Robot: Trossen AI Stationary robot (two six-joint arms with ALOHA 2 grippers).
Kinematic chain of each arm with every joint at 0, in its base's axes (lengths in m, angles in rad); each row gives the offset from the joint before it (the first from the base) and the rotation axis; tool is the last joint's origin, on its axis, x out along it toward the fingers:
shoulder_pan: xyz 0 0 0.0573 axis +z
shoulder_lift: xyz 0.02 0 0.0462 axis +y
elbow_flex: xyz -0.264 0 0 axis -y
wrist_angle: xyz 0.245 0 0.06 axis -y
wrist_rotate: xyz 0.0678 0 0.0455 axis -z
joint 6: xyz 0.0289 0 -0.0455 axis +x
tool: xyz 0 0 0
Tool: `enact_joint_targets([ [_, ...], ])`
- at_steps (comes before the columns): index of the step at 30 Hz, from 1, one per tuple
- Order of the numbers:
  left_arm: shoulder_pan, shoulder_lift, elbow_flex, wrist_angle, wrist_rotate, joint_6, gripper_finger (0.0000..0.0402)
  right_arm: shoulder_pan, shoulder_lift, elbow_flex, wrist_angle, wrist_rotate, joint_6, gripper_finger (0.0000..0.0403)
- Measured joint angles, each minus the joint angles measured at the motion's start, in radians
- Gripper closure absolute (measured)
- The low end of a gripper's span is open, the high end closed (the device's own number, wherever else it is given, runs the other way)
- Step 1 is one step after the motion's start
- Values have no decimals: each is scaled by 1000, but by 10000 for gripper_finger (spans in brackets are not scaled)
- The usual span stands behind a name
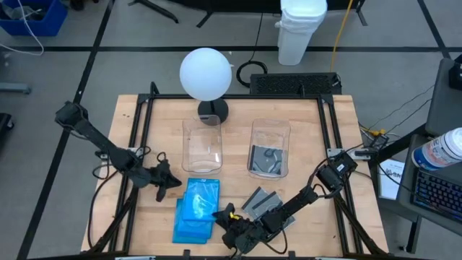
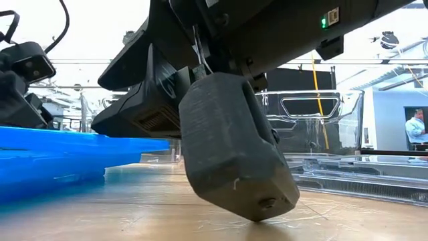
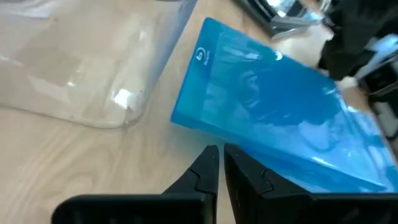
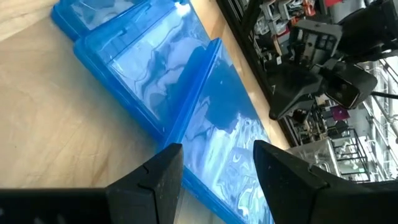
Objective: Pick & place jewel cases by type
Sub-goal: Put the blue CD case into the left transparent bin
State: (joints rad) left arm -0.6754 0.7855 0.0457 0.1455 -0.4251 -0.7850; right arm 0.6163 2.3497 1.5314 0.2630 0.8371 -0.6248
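A stack of blue jewel cases (image 1: 196, 209) lies on the table near its front edge. The top blue case (image 3: 273, 106) sits tilted, with one edge raised (image 4: 189, 99). Loose clear/grey jewel cases (image 1: 261, 202) lie to the right of the stack. My left gripper (image 1: 172, 185) is shut, its tips (image 3: 217, 151) low at the top case's left edge. My right gripper (image 1: 231, 222) is open at the stack's near right corner. Its fingers (image 4: 163, 171) stand on either side of the raised blue edge. My left gripper comes slanting down from the table's left at the top blue case's edge (image 3: 245, 163); I cannot tell whether the shut tips touch it. My right gripper's fingers stand astride the raised blue edge (image 4: 177, 127), which runs down to one fingertip; I cannot tell whether they touch.
Two clear tubs stand behind the cases. The left tub (image 1: 203, 144) holds nothing, and the right tub (image 1: 269, 150) holds grey cases. A white globe lamp (image 1: 206, 74) stands at the back. Dark frame rails (image 1: 141, 130) run along the table's sides.
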Motion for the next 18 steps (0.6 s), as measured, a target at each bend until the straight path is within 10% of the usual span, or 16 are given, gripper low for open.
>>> enact_joint_targets([
  [18,1,340,348,-362,8,85,393,35,3,-1,111,45,-180,215],
])
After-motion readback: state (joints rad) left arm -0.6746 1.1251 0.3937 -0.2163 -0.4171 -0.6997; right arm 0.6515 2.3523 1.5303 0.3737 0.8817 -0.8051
